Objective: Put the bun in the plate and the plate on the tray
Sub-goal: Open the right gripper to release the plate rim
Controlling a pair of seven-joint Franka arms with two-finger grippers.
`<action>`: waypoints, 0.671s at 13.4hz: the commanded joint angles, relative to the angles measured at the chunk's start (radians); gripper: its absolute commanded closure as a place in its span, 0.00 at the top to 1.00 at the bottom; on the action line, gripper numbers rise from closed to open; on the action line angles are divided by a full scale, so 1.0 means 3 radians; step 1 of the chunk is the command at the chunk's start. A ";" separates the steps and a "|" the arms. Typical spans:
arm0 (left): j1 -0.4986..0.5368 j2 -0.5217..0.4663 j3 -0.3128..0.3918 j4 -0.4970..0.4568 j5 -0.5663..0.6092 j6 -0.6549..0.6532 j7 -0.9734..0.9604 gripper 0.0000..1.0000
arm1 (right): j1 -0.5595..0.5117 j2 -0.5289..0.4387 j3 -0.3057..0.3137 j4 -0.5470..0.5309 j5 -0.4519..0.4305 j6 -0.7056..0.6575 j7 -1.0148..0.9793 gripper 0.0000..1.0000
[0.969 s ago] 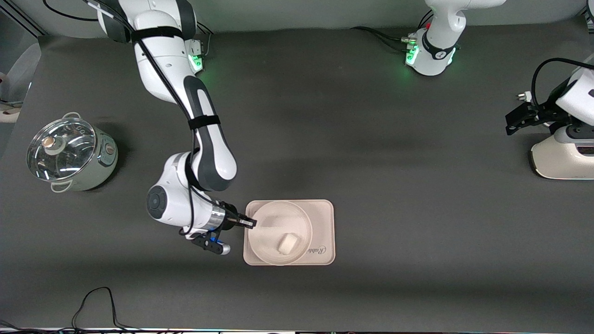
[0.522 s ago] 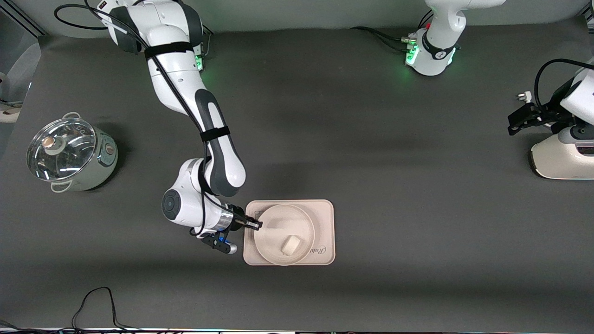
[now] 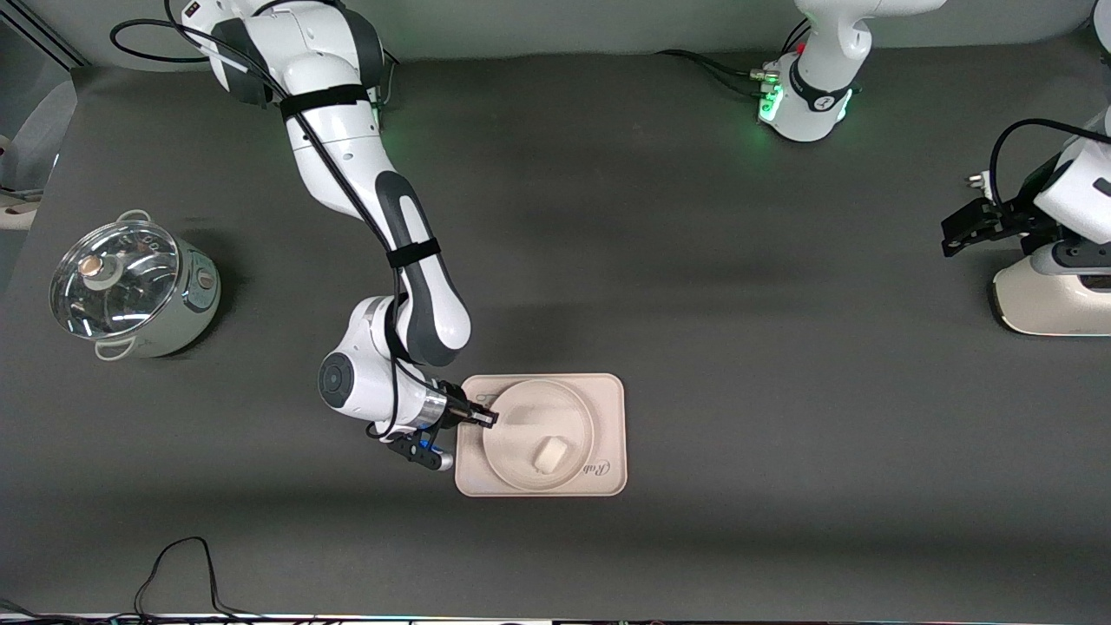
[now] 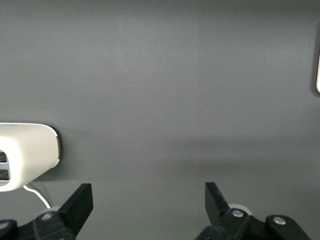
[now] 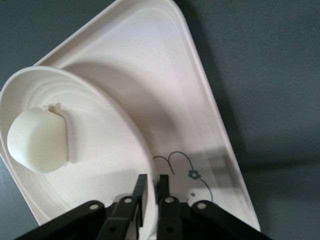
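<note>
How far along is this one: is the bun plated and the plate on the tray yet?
Done: the bun lies in the plate. In hand: the right gripper pinches the plate's rim, fingers shut on it, with the plate over the tray; whether it rests flat is unclear. Left: let go and pull back. The left gripper waits open at the left arm's end of the table.

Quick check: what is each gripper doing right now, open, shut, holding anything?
Right gripper: shut on the plate rim, over the tray.
Left gripper: open, holding nothing, waiting at the table's end.
</note>
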 commanded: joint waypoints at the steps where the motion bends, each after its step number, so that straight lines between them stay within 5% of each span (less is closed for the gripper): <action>1: -0.0017 -0.0043 -0.0001 -0.0069 -0.0023 0.0065 -0.0026 1.00 | 0.0017 -0.0042 -0.0006 -0.0058 0.0094 0.0057 -0.0042 0.63; 2: -0.0017 -0.0043 -0.0001 -0.0069 -0.0023 0.0060 -0.0031 1.00 | 0.0017 -0.0058 -0.0006 -0.0058 0.0094 0.0057 -0.0048 1.00; 5: -0.0017 -0.0043 -0.0001 -0.0064 -0.0023 0.0065 -0.0041 1.00 | 0.0012 -0.0185 -0.0042 -0.0084 -0.0018 -0.0004 -0.0048 1.00; 9: -0.0022 -0.0043 -0.0011 -0.0064 -0.0023 0.0116 -0.0108 1.00 | -0.0024 -0.0716 -0.0312 -0.0104 -0.1099 -0.0683 -0.0094 1.00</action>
